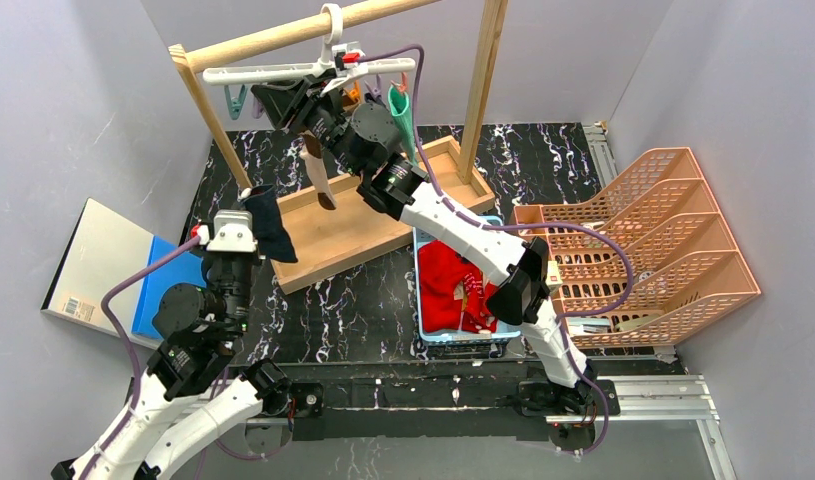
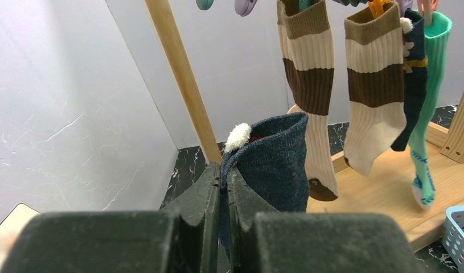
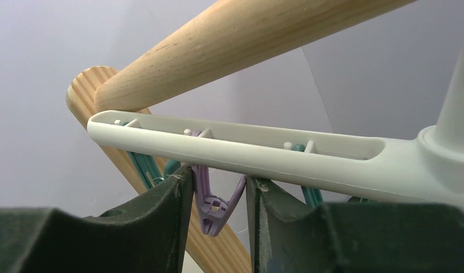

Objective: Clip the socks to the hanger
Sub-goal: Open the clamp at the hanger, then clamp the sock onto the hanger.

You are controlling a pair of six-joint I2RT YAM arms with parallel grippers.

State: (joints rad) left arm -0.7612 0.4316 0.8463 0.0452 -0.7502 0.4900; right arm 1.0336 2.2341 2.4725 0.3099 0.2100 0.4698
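Looking from above, you see the right arm stretched far and to the left, up to the hanger that hangs on the wooden rail. The right gripper sits just under the white bar, but its fingers are hard to make out there. Only your right wrist camera shows them: the 2 fingers stand on either side of the purple clip, each beside 1 handle, as the jaws close on this clip under the bar. Whether the clip's mouth is open, you cannot tell.

Your left arm is bent upward at the near left, and the left gripper points far, toward the rack. The top view shows a dark navy sock at its tip. The left wrist view adds that the jaws are pressed together on the cuff edge, with the sock standing upright. Behind it, 2 banded socks, another navy sock and a teal-green sock hang in a row. Only from above do you see the red socks in the blue basket, right of the rack base.
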